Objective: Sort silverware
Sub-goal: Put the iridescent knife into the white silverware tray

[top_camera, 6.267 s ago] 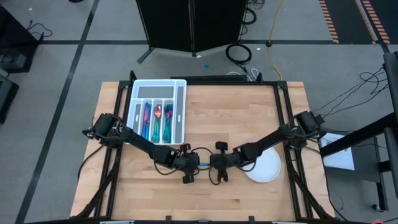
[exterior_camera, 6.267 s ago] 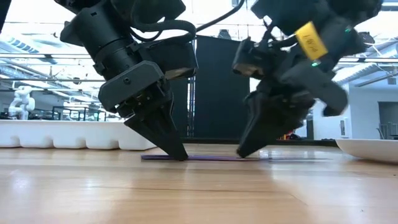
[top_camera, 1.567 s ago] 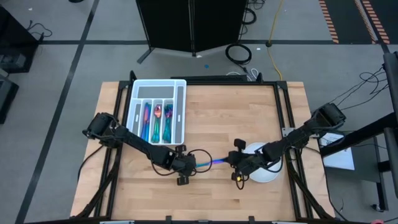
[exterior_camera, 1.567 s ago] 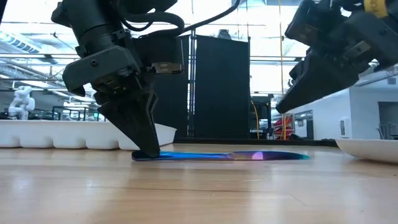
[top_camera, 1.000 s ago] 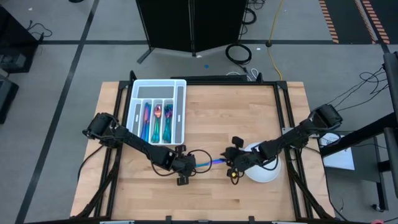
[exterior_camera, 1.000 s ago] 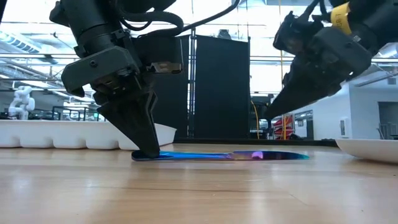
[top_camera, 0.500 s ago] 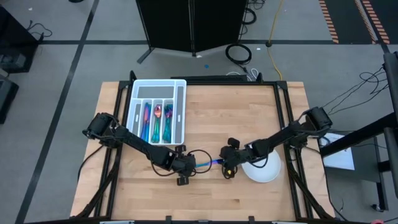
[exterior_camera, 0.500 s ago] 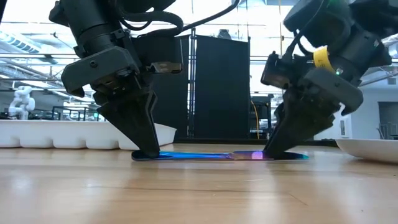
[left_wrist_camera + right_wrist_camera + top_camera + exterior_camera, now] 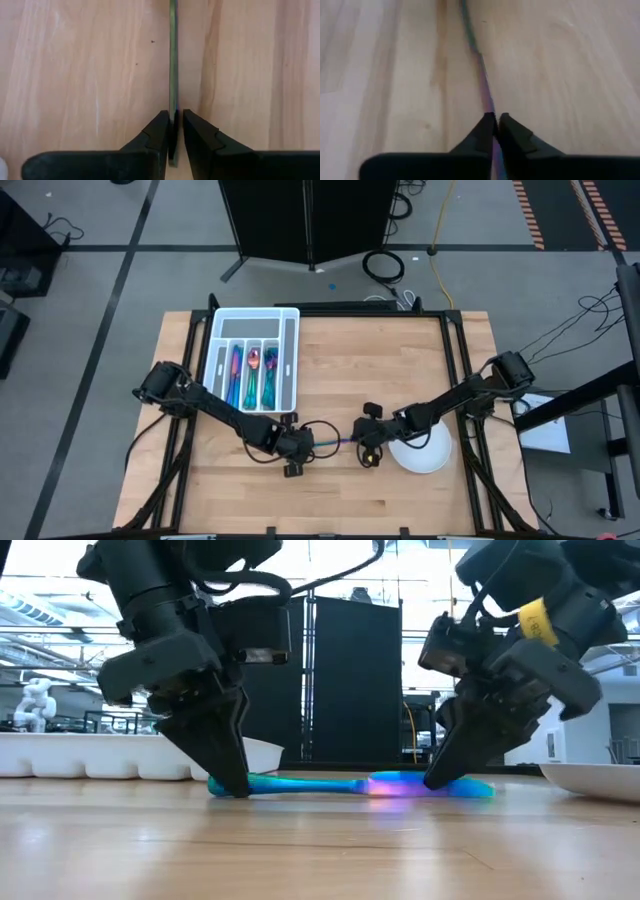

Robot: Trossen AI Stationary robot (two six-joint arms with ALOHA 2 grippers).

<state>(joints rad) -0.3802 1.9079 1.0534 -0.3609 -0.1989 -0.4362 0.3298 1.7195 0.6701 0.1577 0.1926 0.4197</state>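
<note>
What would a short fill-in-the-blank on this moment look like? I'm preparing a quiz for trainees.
1. The left gripper and the right gripper are each at one end of the same ____.
2. That piece lies above the ____ tabletop.
3. The white tray sits nearer the ____ arm.
4. The round plate lies beside the ____ gripper.

Missing words: knife; wooden; left; right

I see one iridescent knife (image 9: pixel 350 785) turned on edge on the table, pinched at one end. More silverware (image 9: pixel 250 373) lies lengthwise in the tray slots at the table's far left.
</note>
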